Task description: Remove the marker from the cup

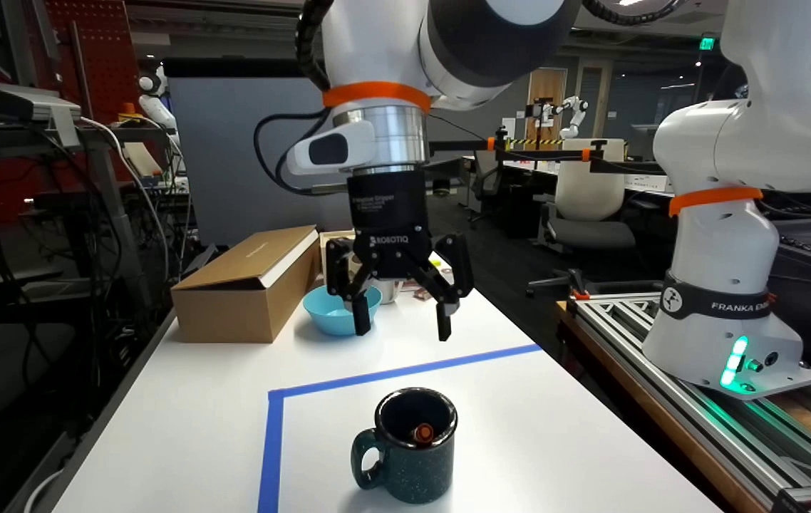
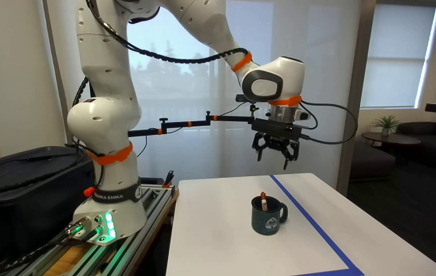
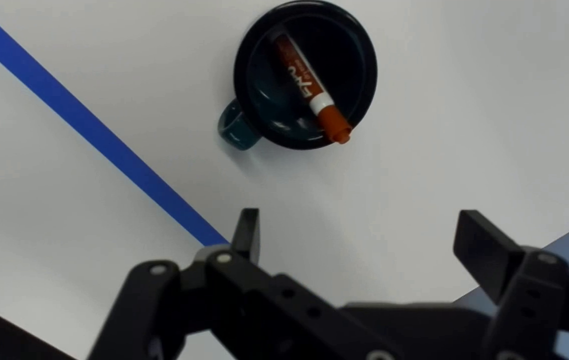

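The cup [image 1: 416,470] is a dark teal speckled mug with a side handle, upright on the white table; it also shows in an exterior view [image 2: 259,222] and the wrist view [image 3: 272,117]. The marker [image 3: 307,82], orange-brown with a white band and white lettering, leans inside the cup, its capped end against the rim. It also shows in both exterior views [image 1: 423,432] [image 2: 264,201]. My gripper [image 1: 403,336] is open and empty, pointing down above the table, higher than the cup and apart from it. It also shows in an exterior view [image 2: 272,164] and the wrist view [image 3: 359,215].
Blue tape [image 1: 405,372] marks lines on the table beside the cup. A light blue bowl [image 1: 326,313] and a cardboard box [image 1: 227,320] stand farther back, with a light-coloured cup [image 1: 388,291] partly hidden behind the gripper.
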Available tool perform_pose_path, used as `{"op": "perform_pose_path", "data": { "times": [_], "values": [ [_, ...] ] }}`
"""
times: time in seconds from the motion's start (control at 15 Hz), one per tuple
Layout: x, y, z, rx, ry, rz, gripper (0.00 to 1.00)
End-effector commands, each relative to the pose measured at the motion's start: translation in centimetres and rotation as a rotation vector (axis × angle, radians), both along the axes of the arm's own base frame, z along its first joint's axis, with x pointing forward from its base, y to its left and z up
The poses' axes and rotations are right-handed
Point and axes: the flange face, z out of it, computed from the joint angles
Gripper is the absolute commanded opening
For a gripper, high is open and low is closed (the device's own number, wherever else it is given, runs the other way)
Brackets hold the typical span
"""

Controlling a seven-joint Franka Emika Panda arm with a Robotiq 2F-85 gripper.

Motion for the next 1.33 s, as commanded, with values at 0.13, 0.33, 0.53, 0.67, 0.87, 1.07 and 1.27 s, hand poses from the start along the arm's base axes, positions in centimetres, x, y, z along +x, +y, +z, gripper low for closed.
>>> {"op": "perform_pose_path", "data": {
  "times": [0.13,0.33,0.53,0.67,0.87,1.07,1.27],
  "values": [
    [-1.5,-1.5,-2.3,0.026,0.056,0.164,1.0],
    [-1.7,-3.0,-3.2,0.024,0.047,0.249,1.0],
    [-1.7,-4.4,-4.0,0.027,0.006,0.285,1.0],
    [-1.8,-4.7,-5.0,0.021,-0.052,0.282,1.0],
    [-2.0,-4.2,-6.8,0.008,-0.11,0.257,1.0],
    [-1.9,-4.3,-6.9,-0.003,-0.088,0.262,1.0],
    [-2.0,-4.2,-7.6,0.003,-0.08,0.256,1.0]
  ]
}}
